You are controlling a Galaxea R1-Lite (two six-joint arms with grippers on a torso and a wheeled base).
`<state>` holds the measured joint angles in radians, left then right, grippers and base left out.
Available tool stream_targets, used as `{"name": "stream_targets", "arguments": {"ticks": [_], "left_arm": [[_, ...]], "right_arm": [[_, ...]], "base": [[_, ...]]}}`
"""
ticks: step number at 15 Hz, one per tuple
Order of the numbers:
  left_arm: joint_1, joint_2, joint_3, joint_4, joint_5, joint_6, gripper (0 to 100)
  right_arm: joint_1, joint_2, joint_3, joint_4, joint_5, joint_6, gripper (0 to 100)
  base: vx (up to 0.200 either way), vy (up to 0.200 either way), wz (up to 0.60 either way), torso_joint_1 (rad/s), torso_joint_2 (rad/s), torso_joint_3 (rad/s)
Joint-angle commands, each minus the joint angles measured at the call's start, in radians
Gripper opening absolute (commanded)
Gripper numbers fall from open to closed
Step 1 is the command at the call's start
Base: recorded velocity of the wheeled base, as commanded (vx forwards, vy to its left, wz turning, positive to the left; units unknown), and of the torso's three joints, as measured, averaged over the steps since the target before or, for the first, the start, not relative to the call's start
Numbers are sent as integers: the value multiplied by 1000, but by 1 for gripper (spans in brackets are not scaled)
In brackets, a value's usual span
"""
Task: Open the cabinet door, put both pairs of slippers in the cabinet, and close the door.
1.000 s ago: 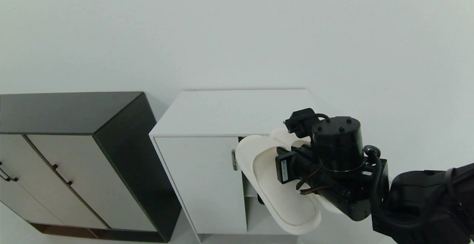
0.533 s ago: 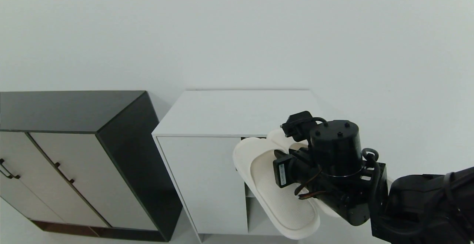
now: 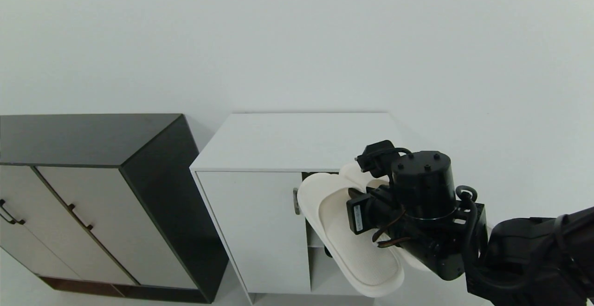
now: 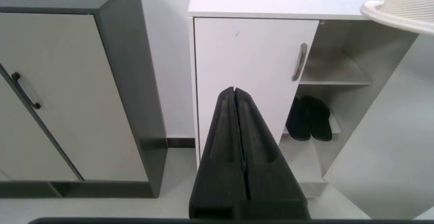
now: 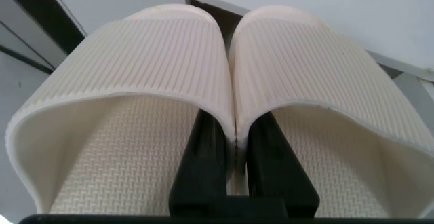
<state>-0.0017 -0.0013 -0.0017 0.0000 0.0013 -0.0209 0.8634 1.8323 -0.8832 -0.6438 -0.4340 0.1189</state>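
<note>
We log the right gripper (image 5: 235, 149) — clamped on cream slippers (image 3: 352, 245) — nudging toward the open cabinet (image 3: 287, 139) (dark pair (image 4: 308, 119) already inside).

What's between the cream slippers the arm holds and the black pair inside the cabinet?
A white shelf, seen in the left wrist view: the cream slippers hang above its level, and the black pair stands beneath it.

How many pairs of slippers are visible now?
2: a cream pair in the right tool before the cabinet; a dark pair inside, under the shelf. More may hide behind the door.
</note>
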Motion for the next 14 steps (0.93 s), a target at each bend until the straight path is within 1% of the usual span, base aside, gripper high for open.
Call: {"name": "stream_targets", "arguments": {"ticks": [1, 3, 6, 14], "left_arm": [[0, 1, 0, 0, 0, -1, 0], [0, 1, 0, 0, 0, -1, 0], [0, 1, 0, 0, 0, -1, 0], [0, 1, 0, 0, 0, -1, 0]], "right_arm": [[0, 5, 3, 0, 0, -1, 0], [-3, 12, 3, 0, 0, -1, 0], [-3, 12, 3, 0, 0, -1, 0], [-3, 10, 9, -17, 0, -4, 0]], "base": [[0, 0, 0, 0, 0, 0], [0, 0, 0, -57, 126, 70], [0, 0, 0, -160, 377, 216], [0, 0, 0, -223, 534, 311]]}}
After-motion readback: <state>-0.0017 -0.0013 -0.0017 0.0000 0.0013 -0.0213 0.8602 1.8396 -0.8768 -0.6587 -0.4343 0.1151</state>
